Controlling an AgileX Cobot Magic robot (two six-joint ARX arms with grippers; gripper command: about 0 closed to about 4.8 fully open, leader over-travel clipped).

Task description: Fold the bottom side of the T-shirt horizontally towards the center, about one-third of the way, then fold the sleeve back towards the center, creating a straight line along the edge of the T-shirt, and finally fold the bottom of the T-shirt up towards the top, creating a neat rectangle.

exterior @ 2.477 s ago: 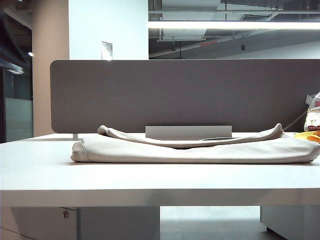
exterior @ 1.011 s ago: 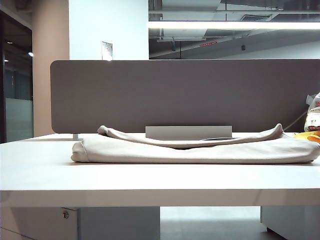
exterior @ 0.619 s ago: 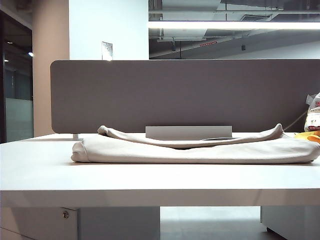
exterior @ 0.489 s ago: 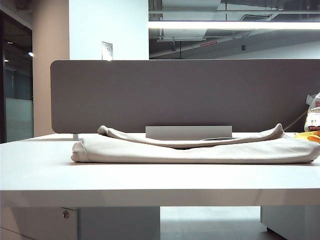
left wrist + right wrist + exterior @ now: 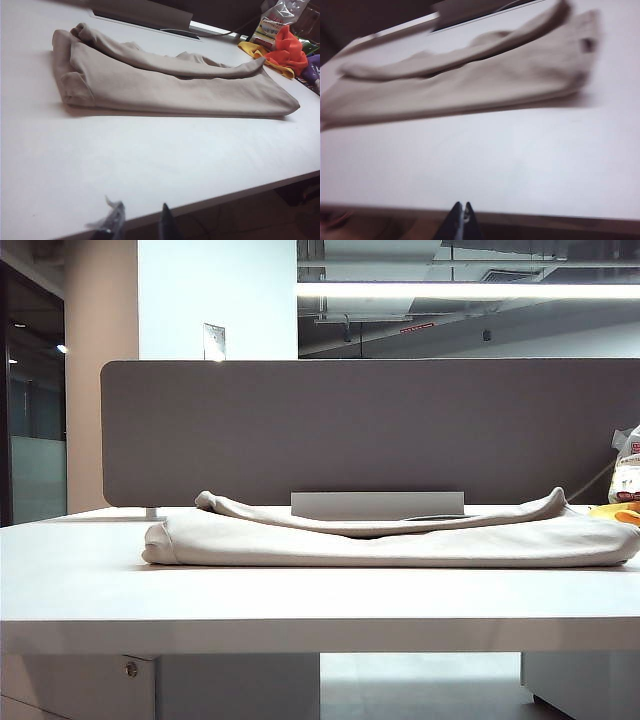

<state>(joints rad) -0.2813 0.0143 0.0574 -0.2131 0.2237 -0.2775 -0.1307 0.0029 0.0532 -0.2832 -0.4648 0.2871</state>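
White worktop (image 5: 300,595) carries the folded T-shirt (image 5: 400,538), bare surface before it; near that front edge, left tool (image 5: 139,222) narrowly parted, right tool (image 5: 460,216) closed, both empty.

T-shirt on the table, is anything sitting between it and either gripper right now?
Nothing visible. Only bare table lies between the T-shirt and the left gripper, and between it and the shut right gripper. Both hang back off the table's near edge.
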